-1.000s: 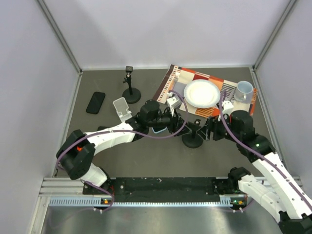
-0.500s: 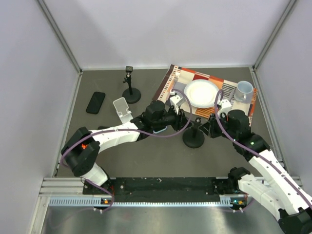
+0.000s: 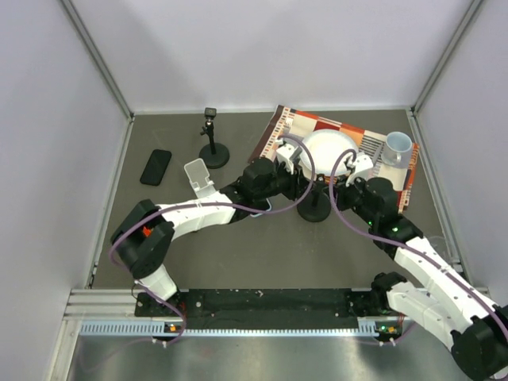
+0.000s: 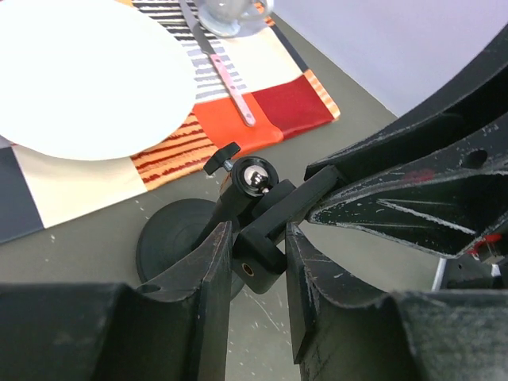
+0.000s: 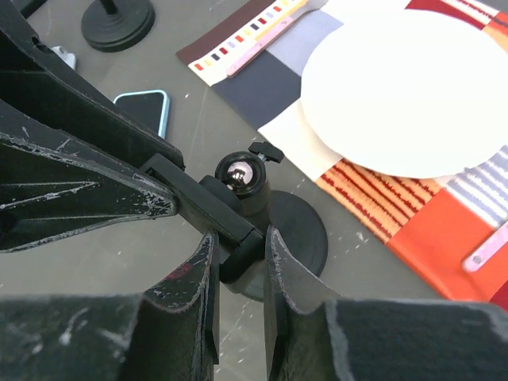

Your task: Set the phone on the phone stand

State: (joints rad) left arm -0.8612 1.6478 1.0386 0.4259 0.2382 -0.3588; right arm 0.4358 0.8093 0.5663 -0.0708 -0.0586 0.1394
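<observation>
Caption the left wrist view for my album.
The left gripper and right gripper both clamp the black mount, beside the plate on its placemat.

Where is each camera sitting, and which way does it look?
Top camera: high behind the arms, looking down at the dark grey table; both arms show.
Left wrist camera: on the left arm, looking past its own left claw at the black ball-head stand with a round base.
Right wrist camera: on the right arm, facing that stand from the opposite side; the right claw shows.
Shared: both wrist views show the stand and the round white plate.
</observation>
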